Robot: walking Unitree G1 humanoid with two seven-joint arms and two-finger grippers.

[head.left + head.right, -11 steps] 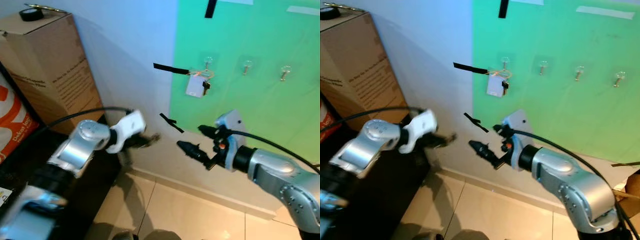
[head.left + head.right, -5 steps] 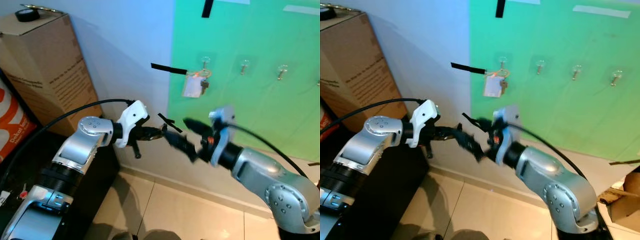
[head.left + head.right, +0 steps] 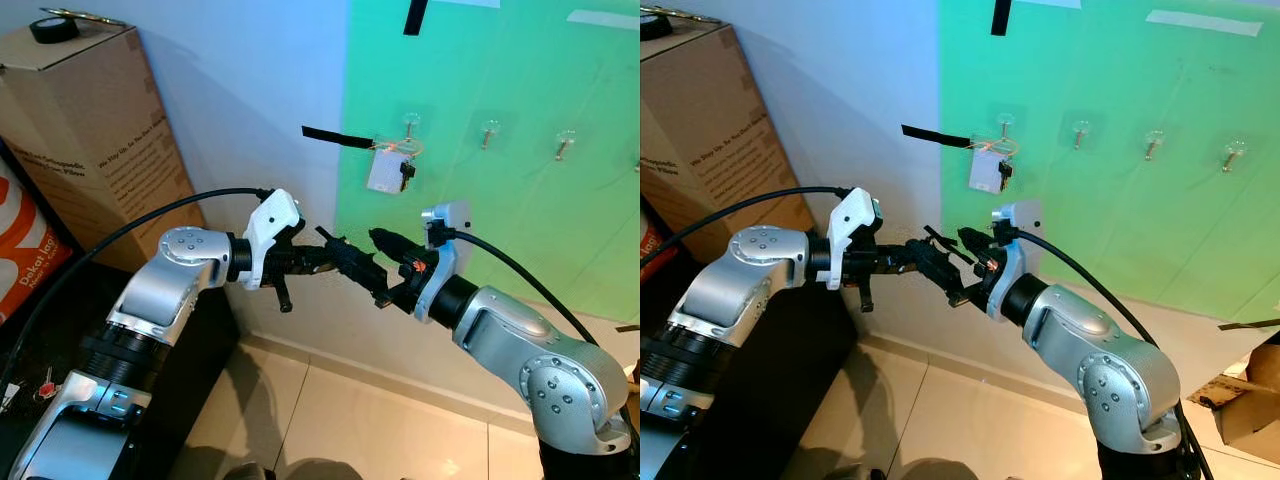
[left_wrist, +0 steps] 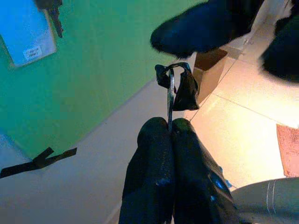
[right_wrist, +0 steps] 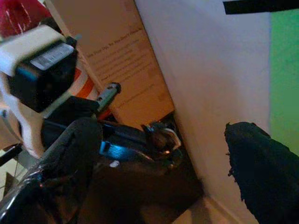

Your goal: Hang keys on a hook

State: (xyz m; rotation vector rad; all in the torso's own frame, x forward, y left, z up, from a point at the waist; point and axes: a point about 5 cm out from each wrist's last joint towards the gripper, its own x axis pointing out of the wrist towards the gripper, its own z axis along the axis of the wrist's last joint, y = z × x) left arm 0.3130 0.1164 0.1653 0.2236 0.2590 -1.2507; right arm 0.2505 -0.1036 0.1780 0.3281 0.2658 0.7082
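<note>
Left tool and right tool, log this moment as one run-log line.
left tool: shut on key ring | right tool: open, fingers either side of ring | hook: already holds tagged keys

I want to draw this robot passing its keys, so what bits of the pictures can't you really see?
- Keys pinched by the left gripper: dark against the bright floor in the left wrist view, their shape unclear.
- Same keys in the eye views: too small, tangled among black fingers.
- Right gripper: fingers blurred, cut by the right wrist view's edges.
- Set already on a hook: too small to count keys.
- Cardboard box: cut by the edge.
</note>
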